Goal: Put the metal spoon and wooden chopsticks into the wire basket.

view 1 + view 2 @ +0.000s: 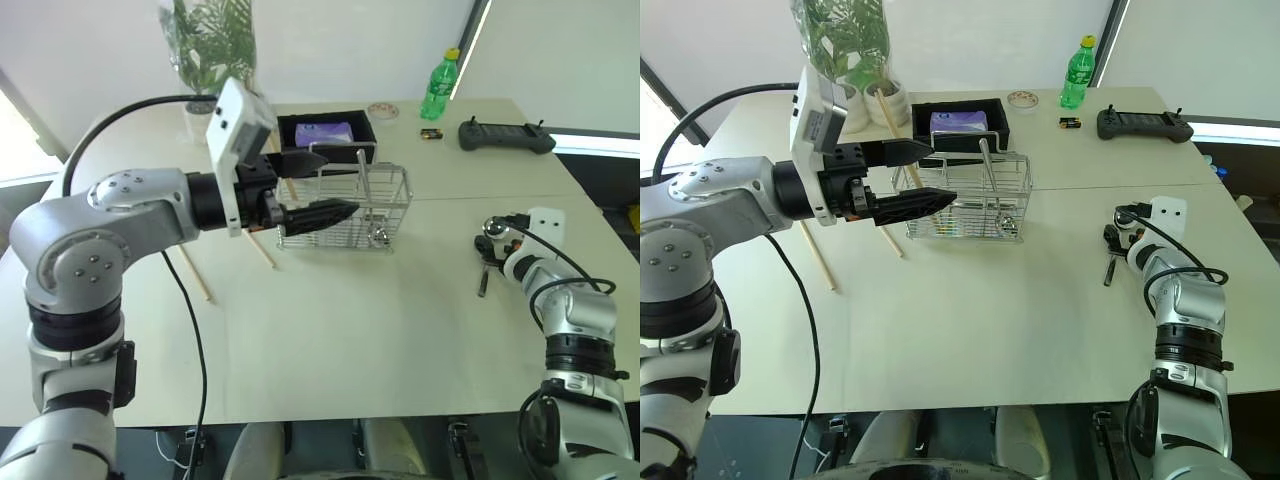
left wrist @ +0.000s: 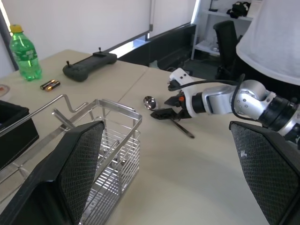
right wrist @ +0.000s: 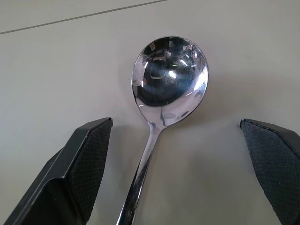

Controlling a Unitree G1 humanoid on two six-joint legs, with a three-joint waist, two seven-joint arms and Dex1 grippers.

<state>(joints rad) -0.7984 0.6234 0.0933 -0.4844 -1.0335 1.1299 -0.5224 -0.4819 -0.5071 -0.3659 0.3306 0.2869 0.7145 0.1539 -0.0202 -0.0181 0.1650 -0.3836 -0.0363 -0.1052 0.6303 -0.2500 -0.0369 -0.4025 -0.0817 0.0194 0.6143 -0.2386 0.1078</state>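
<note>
Two sets of black fingers, both spread wide, neither holding anything. The left gripper hangs level right at the wire basket, one finger by its near left corner, the other up beside its rim. The basket stands upright on the table, handle loop up; what sits inside it is hard to make out through the grid, beyond one upright rod.

Right of the basket, well apart from it, the right gripper is low over the table with the metal spoon lying flat between its open fingers. In the right wrist view the bowl shines face up and the handle runs down out of the picture, cut off at the edge. The fingers stand either side of it, not touching.

The wooden chopsticks: one lies on the table left of the basket, partly hidden under the left arm; another lies just at the basket's left corner, its far end behind the fingers.

Behind the basket sits a black tray with a purple object; any print on it is too small to read. Farther back right, a green bottle with a yellow cap, label unreadable, two small batteries, and a black controller.
</note>
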